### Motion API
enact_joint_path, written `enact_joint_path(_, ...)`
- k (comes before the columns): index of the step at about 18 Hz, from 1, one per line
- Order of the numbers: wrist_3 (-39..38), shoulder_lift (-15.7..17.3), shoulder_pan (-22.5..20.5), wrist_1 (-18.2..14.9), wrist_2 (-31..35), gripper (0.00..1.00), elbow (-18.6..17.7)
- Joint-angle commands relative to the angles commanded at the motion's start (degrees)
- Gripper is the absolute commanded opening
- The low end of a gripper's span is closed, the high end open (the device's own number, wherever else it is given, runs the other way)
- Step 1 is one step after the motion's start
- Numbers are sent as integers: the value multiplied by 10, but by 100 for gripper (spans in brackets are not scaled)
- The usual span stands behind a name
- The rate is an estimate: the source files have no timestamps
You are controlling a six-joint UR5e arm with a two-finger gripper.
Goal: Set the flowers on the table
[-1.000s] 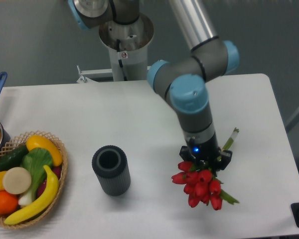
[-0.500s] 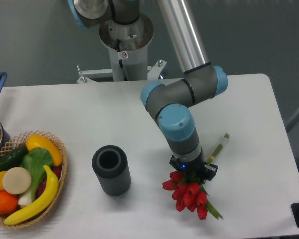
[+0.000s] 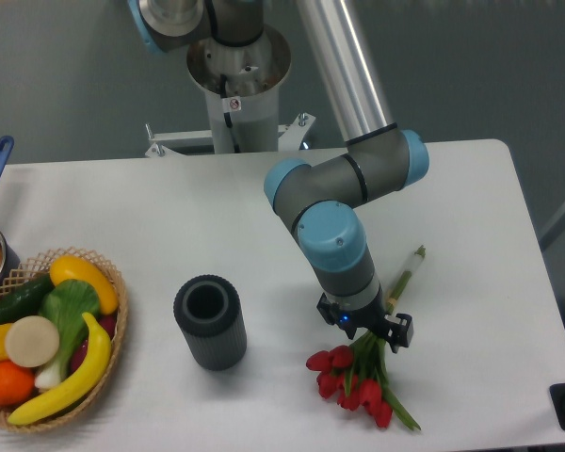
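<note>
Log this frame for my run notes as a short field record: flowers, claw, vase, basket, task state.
flowers: red tulips low over or on the white table, blooms toward the front edge, stems pointing back-right
claw: claw over the stems; fingers visible, grip unclear
vase: dark ribbed vase upright, empty, left of the flowers
basket: woven basket of fruit and vegetables at the left edge
task state: flowers out of the vase; release not confirmed

Even, fairly bright overhead light washes the white bench (image 3: 151,207) nearly featureless, throwing only soft short shadows beside the vase (image 3: 210,322) and under the flowers (image 3: 356,384), while the whole frame is mildly soft and grainy, with a pale sheen on the arm's metal tube (image 3: 344,66).
</note>
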State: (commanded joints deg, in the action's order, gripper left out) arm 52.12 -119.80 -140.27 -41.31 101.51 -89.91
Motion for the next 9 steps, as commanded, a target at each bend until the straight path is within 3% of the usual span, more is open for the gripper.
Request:
enact_joint_path(2, 0, 30, -5, 0, -14, 100, 0)
enact_joint_path(5, 0, 75, -47, -3, -82, 100, 5)
enact_joint_path(9, 34, 105, -77, -36, -104, 100, 8)
